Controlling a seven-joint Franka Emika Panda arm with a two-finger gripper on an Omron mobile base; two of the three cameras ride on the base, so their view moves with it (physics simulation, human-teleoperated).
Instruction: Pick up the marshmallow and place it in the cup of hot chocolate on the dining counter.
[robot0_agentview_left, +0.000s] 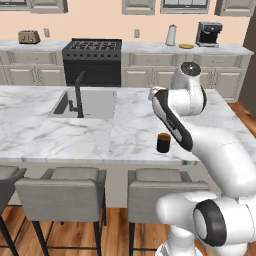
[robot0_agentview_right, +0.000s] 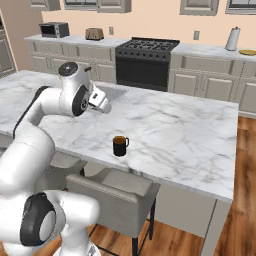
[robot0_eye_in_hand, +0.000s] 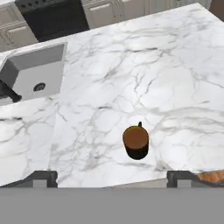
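The small dark cylindrical mug (robot0_eye_in_hand: 136, 142) stands near the white marble island's (robot0_eye_in_hand: 166, 78) front edge, within reach; the pincer (robot0_eye_in_hand: 112, 177) hovers above, fingers spread, empty.

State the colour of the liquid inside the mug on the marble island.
Warm brown, inside the dark mug; the hand view looks into it from above.

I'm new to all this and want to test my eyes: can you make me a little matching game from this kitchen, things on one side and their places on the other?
Things:
1. cup of hot chocolate
2. sink
3. paper-towel roll
4. toaster

Places:
A. wall counter, right of the stove
B. near the front edge of the dining counter
C. wall counter, left of the stove
D. set into the dining counter, beside the black faucet

Pairs: 1-B, 2-D, 3-A, 4-C
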